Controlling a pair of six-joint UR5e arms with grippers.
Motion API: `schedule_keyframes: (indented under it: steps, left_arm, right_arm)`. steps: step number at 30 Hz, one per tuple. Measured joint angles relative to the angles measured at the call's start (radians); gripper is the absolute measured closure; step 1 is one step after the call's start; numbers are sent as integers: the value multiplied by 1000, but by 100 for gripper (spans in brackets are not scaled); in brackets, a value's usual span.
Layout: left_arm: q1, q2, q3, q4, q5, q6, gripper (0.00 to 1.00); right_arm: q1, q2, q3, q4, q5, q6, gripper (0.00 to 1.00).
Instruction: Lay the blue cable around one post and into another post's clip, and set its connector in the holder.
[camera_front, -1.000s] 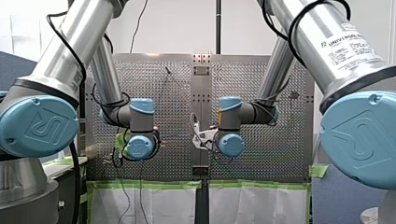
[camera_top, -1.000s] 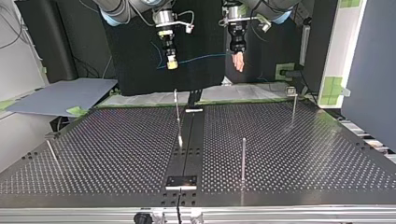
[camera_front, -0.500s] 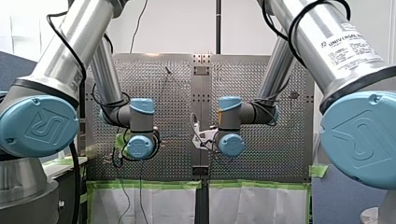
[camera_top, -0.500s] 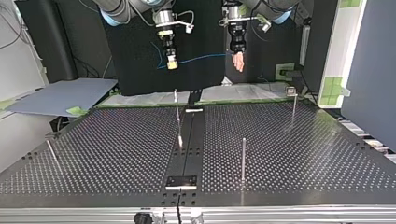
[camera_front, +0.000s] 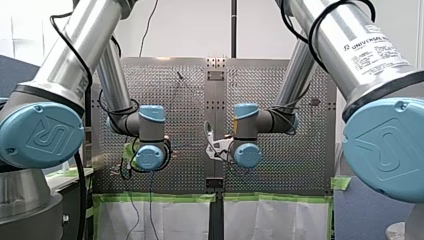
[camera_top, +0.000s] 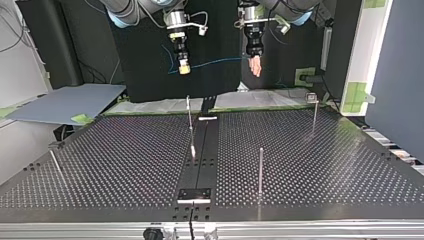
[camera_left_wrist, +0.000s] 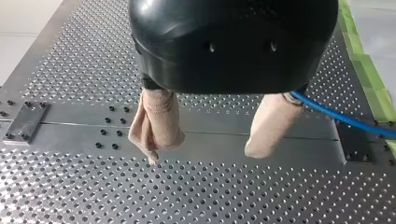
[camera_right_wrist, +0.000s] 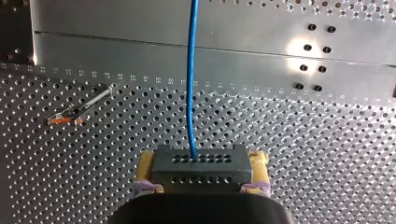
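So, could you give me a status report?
Right gripper shut on connector. Left gripper open, blue cable beside one finger. Cable airborne, no post wrapped yet.

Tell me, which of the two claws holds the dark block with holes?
My right gripper: its yellow pads clamp the connector where the blue cable leaves it. My left gripper has beige fingers apart, nothing between them.

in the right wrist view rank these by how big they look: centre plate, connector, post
1. centre plate, spanning the whole view.
2. connector, though it sits nearest the camera, which inflates it.
3. post, a thin sliver on the table.
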Motion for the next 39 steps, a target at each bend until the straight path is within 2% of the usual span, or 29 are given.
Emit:
schedule_keyframes:
  steps: [10, 26, 34, 39]
  left_arm:
    - [-1, 0, -1, 0, -2, 0, 0]
    - [-6, 2, 2, -4, -6, -5, 0]
    - [-79, 4, 8, -78, -77, -79, 0]
    - [-132, 5, 8, -120, -94, -113, 0]
  right_arm:
    - [13, 39, -2, 33, 0, 3, 100]
    - [14, 41, -2, 35, 0, 3, 100]
    - [14, 41, -2, 35, 0, 3, 100]
    - [14, 41, -2, 35, 0, 3, 100]
